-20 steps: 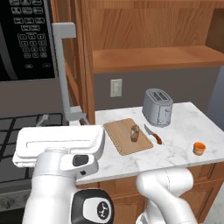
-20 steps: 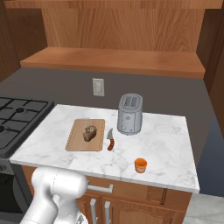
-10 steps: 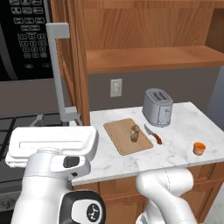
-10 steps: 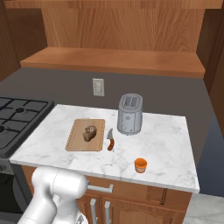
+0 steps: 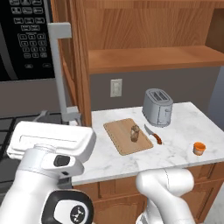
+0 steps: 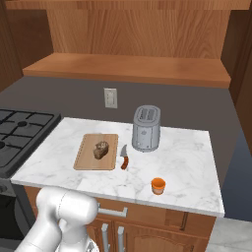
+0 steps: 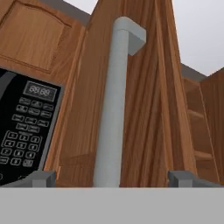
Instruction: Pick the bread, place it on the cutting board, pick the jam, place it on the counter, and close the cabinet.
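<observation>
So the bread (image 6: 101, 150) is parked on the cutting board (image 6: 84, 158), the jam (image 6: 158, 185) on the tabletop (image 6: 184, 157) at 5 o'clock; the gripper (image 7: 111, 177) is spread wide around the cabinet (image 7: 148, 100) handle (image 7: 114, 105), presumably so the door can be swung shut.

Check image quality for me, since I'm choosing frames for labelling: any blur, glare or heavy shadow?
Left base view: sharp, even light, the bread casts only a faint shadow on the cutting board. Right base view: crisp, no glare on the counter; the cabinet underside is dim. Hand view: the cabinet handle looms close, stretched by perspective.
</observation>
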Motion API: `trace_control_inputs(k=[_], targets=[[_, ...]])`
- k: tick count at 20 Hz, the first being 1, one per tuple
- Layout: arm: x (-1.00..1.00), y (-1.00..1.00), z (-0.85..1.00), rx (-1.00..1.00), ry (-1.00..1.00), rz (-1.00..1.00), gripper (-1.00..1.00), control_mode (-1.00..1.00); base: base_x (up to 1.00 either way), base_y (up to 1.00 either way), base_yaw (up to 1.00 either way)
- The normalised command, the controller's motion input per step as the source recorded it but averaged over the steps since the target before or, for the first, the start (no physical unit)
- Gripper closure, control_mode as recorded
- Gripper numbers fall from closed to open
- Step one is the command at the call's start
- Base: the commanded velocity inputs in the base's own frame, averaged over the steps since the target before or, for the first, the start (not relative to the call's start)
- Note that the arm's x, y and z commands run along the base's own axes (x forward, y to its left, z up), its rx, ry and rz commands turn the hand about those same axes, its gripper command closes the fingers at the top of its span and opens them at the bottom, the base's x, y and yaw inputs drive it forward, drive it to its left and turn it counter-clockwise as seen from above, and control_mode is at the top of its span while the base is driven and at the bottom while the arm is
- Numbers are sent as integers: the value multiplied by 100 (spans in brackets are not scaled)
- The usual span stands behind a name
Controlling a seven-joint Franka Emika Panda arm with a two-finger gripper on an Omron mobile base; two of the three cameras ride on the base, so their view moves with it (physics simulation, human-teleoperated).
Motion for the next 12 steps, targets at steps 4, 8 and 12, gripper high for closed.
trace_control_inputs(k=[4, 8, 12], targets=[[40, -14, 0, 0, 0, -15, -100, -100, 0, 0, 0], [41, -24, 0, 2, -1, -14, -100, -100, 0, 0, 0], [36, -36, 0, 4, -3, -11, -100, -100, 0, 0, 0]])
